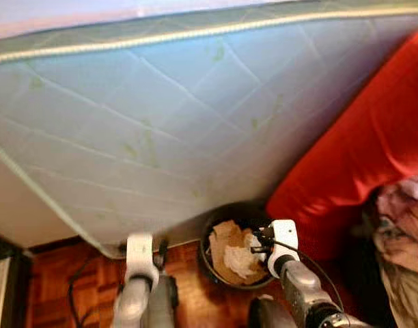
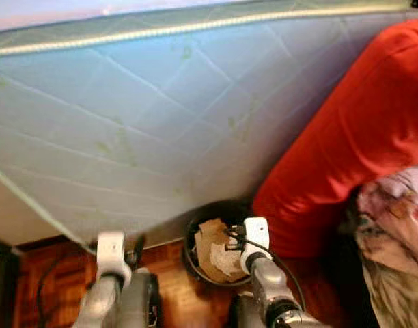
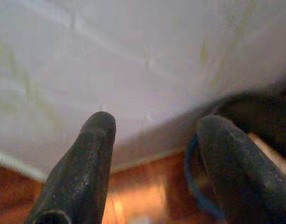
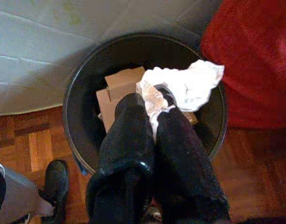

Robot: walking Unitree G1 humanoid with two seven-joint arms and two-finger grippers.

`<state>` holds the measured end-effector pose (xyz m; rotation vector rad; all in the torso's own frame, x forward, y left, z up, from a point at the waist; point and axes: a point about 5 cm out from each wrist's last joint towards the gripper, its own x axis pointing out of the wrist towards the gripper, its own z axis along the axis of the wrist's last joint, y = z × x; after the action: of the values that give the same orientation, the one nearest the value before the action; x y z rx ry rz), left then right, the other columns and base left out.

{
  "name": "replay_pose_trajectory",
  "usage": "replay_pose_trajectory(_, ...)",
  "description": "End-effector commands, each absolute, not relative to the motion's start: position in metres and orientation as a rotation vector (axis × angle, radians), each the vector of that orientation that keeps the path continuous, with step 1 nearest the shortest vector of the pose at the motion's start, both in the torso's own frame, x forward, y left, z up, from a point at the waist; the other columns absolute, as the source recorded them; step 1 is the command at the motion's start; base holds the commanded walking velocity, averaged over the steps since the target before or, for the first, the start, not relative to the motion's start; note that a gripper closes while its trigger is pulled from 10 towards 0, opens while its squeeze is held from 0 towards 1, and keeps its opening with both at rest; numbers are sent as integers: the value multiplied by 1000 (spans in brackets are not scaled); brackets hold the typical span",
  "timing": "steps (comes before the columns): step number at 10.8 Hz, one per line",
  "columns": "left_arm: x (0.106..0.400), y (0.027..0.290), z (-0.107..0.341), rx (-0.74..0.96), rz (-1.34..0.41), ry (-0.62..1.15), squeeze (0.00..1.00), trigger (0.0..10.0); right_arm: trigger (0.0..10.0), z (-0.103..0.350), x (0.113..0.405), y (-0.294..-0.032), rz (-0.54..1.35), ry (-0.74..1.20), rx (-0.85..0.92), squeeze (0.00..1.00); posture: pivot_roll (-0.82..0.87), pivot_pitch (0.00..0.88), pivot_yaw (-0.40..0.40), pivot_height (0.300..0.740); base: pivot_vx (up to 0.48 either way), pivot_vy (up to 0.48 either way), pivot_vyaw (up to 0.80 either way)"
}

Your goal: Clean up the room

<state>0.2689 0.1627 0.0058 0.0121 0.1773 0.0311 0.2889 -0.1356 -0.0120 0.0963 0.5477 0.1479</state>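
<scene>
A black round bin [image 4: 75, 116] stands on the wood floor against the mattress, with brown cardboard [image 4: 118, 87] inside it. My right gripper [image 4: 150, 99] hangs over the bin's mouth, shut on a crumpled white paper [image 4: 192, 86] that spreads out past the fingertips. From the head, the same bin [image 1: 206, 263] sits between my two arms, with white paper [image 1: 238, 258] over the cardboard and my right wrist just above its right rim. My left gripper [image 3: 154, 123] is open and holds nothing, raised close to the mattress's lower edge, left of the bin.
A pale blue quilted mattress [image 1: 161, 116] leans across most of the view. A red blanket [image 1: 359, 157] hangs at the right, touching the bin's side. A heap of clothes [image 1: 403, 225] lies at the far right. A dark cable [image 1: 72, 294] loops from my left gripper to its arm, above the parquet floor [image 1: 52, 273].
</scene>
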Motion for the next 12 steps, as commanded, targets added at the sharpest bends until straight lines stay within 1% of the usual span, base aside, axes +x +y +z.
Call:
replay_pose_trajectory(1,267,163,3,11,30,193,0,10000,10000,-14,288,-134,150,576,92,0,141,206,-51,645,0,0,0)
replay_pose_trajectory(2,269,164,7,12,31,173,0,10000,10000,-7,296,-129,153,567,109,0,155,215,-49,645,0,0,0)
replay_pose_trajectory(4,268,167,15,12,38,127,0,10000,10000,8,311,-119,174,529,112,0,203,264,-49,645,0,0,0)
replay_pose_trajectory(5,267,167,23,10,45,91,0,10000,10000,18,320,-113,184,502,117,0,237,303,-47,645,0,0,0)
replay_pose_trajectory(6,266,167,28,8,49,70,0,10000,10000,21,322,-111,185,497,120,0,253,326,-44,645,0,0,0)
replay_pose_trajectory(8,261,165,39,6,46,35,0,10000,10000,17,319,-106,184,524,139,0,292,369,-37,645,0,0,0)
replay_pose_trajectory(9,258,165,42,6,47,29,0,10000,10000,15,318,-105,188,537,115,0,301,386,-36,645,0,0,0)
replay_pose_trajectory(10,256,165,44,5,49,29,0,10000,10000,15,317,-106,177,539,119,0,302,394,-36,645,0,0,0)
replay_pose_trajectory(12,244,165,44,4,53,57,0,10000,10000,11,316,-119,119,550,111,0,308,413,-36,645,0,0,0)
